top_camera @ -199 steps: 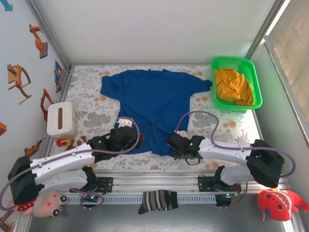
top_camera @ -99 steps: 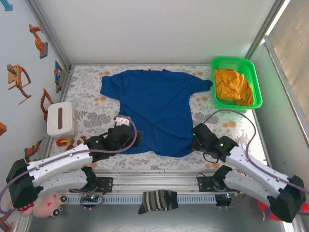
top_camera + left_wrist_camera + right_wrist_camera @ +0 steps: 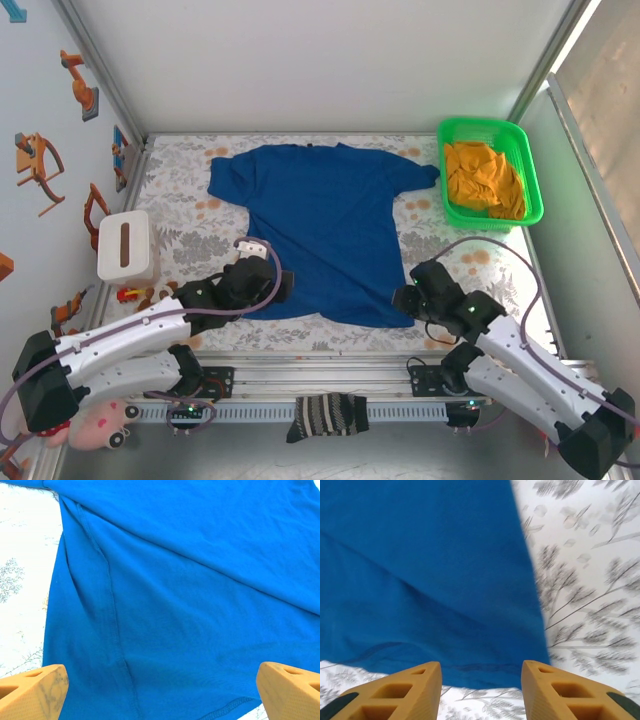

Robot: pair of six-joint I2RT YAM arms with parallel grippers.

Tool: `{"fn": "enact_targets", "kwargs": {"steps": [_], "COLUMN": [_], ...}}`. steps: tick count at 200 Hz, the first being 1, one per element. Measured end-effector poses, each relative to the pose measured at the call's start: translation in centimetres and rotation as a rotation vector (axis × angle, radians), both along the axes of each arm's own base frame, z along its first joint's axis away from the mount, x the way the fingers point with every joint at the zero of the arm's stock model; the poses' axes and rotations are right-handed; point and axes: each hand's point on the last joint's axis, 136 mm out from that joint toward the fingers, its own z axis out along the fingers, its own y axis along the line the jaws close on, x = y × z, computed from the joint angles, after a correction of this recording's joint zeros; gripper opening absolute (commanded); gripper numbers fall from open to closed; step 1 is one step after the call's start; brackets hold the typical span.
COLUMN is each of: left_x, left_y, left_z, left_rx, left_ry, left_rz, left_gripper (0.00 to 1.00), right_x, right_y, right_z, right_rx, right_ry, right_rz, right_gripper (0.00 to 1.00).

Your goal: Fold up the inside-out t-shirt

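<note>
Right, the blue t-shirt (image 3: 325, 235) lies spread flat across the middle of the tabletop (image 3: 470, 260), collar toward the far edge, hem toward the near edge. One sleeve reaches toward the far-left corner. The other points at the green basket (image 3: 487, 124) in the far-right corner, its tip just beside the basket wall. An orange cloth (image 3: 483, 178) is bunched inside that basket.

The left claw (image 3: 270, 285) sits at the hem's near-left corner. From the left wrist, the left claw (image 3: 160, 695) has its fingers (image 3: 32, 692) spread wide, blue cloth under the gap, a stitched seam running down the shirt's side and bare floral tabletop off to the left.

The right claw (image 3: 405, 298) sits at the hem's near-right corner. From the right wrist, the right claw (image 3: 482, 690) is also spread apart and gripping nothing (the hem's corner lies at the right finger's tip).

Open floral surface runs along the right edge, between the shirt and the basket's near side. On the left, a narrower strip separates the shirt from a white box (image 3: 126, 246). A striped sock (image 3: 328, 414) lies off the tabletop, past the near edge between the arm bases.
</note>
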Motion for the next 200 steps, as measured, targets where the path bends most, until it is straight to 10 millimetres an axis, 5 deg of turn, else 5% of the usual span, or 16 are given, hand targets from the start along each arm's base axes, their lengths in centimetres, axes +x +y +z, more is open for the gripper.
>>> {"fn": "enact_targets", "kwargs": {"steps": [44,95,160,200], "left_x": [0.0,0.0,-0.1,0.0], "left_y": [0.0,-0.2,-0.4,-0.4], "left_z": [-0.6,-1.1,-1.3,-1.3], "left_rx": [0.016,0.028,0.028,0.027], "left_ry": [0.015,0.031,0.043,0.042], "left_rz": [0.0,-0.005,-0.013,-0.011], "left_gripper": [0.96,0.96,0.96,0.96], "right_x": [-1.9,-1.0,1.4,0.9], "right_y": [3.2,5.0,6.4,6.8], "right_z": [-1.9,-3.2,-2.6,-4.6], "right_rx": [0.111,0.149,-0.037,-0.135], "right_ry": [0.058,0.082,0.047,0.087], "right_rz": [0.019,-0.023,0.091,0.188], "right_gripper": [0.52,0.53,0.53,0.5]}}
